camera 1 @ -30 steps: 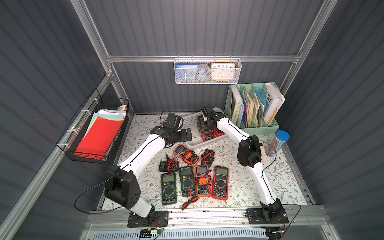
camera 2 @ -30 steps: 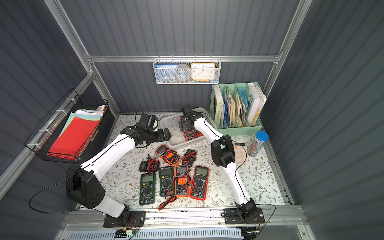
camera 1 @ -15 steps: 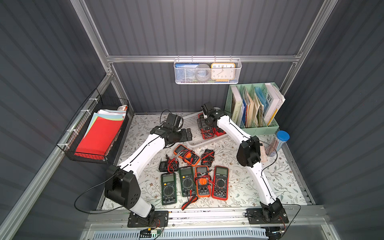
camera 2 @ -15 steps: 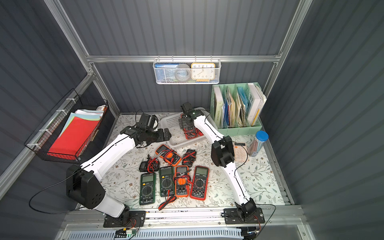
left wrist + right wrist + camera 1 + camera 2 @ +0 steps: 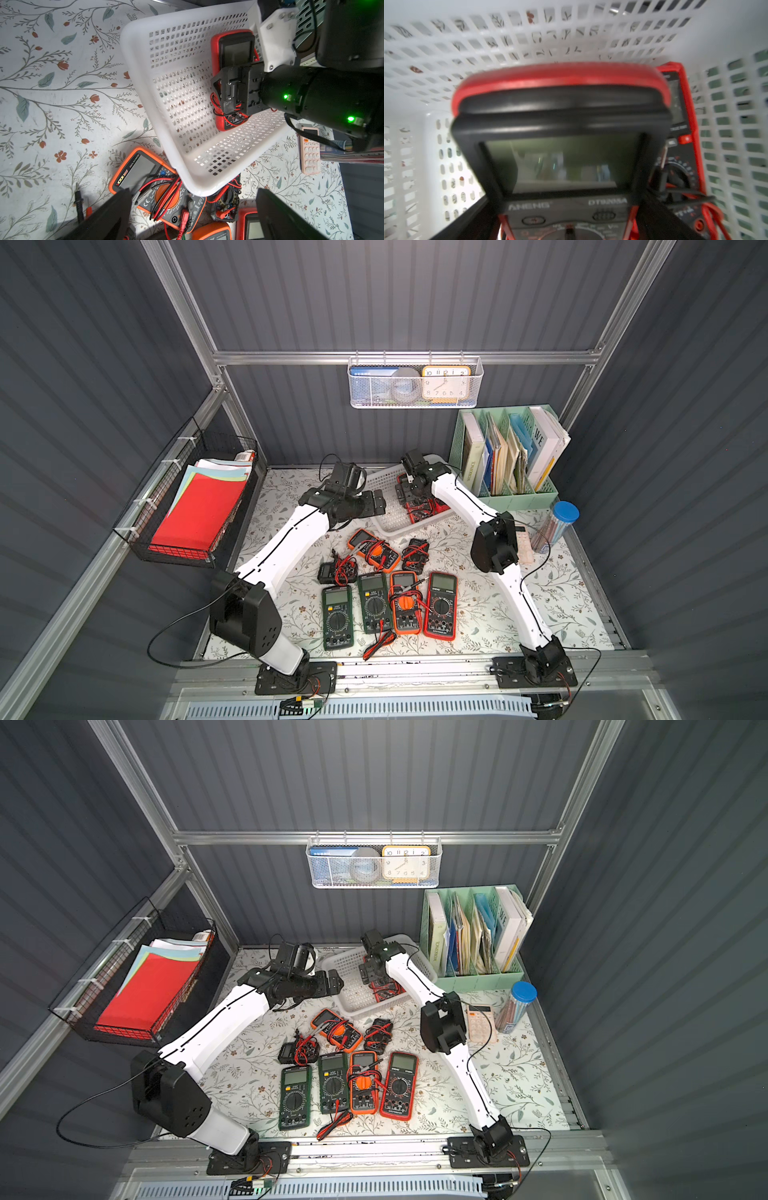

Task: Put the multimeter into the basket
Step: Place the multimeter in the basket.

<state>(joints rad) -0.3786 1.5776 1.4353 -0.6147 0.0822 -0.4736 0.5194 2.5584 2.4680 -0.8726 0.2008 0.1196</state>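
The white perforated basket stands at the back of the table. A red multimeter lies inside it with its screen end raised, and a second red one lies beside it. My right gripper reaches down into the basket. It is open, its fingers straddling the first meter's body. My left gripper hovers open by the basket's near corner, with nothing between its fingers.
Several more multimeters lie in front of the basket: an orange one with leads, two small black ones, and a front row. A green file rack, a pen jar and a calculator stand at the right. A black wire basket hangs at the left.
My right wrist has stayed over the basket, still over the red multimeter. The left arm has stayed where it was.
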